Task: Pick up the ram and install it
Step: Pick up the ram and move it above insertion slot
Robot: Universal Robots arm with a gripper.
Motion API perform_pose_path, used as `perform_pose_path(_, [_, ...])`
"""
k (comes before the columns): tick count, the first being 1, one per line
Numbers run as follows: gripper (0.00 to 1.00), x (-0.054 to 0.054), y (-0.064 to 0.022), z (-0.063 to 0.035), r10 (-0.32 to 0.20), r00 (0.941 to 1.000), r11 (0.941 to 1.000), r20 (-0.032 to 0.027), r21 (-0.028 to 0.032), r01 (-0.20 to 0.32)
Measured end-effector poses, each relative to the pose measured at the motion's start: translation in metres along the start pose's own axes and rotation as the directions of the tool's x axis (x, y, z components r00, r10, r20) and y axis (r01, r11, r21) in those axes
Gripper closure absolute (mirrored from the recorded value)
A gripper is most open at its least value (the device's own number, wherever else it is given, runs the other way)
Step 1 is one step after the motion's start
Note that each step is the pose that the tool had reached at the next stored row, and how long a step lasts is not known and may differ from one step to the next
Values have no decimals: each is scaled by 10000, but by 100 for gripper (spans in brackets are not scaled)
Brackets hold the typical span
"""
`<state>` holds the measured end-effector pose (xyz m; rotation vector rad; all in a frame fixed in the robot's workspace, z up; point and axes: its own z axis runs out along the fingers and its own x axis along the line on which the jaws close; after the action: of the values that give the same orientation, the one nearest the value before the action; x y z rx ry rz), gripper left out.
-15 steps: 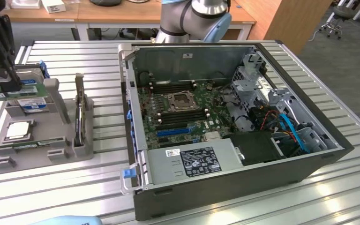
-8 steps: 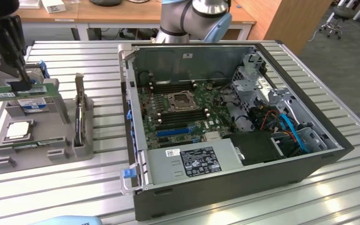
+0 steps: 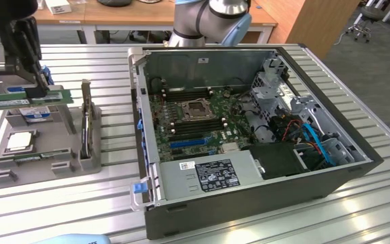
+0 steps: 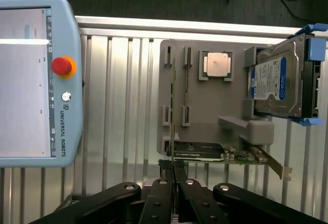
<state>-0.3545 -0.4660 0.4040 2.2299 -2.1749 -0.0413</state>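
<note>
This carry is probably going best with the grip square across the thin board, the stick travelling level and passing clear of the case's wall. The end effector [image 3: 36,90] is clenching narrowly on the ram [image 3: 5,102], gripping it near its middle and holding it aloft. At its six o'clock in the exterior view, the grey tray [image 3: 90,160] is sitting on the counter [image 3: 357,213]. At four o'clock, well apart, the open computer case [image 3: 283,198] is lying.

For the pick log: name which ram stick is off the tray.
The ram held in the end effector, above the grey tray; the other stick lies in its tray slot.
</note>
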Motion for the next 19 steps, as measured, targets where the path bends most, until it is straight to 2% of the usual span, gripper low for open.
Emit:
perform_pose_path(11, [89, 8, -314, -11, -1, 10000, 10000, 1, 1, 1])
perform_pose_path(19, [89, 16, -611, -23, -1, 10000, 10000, 0, 0, 1])
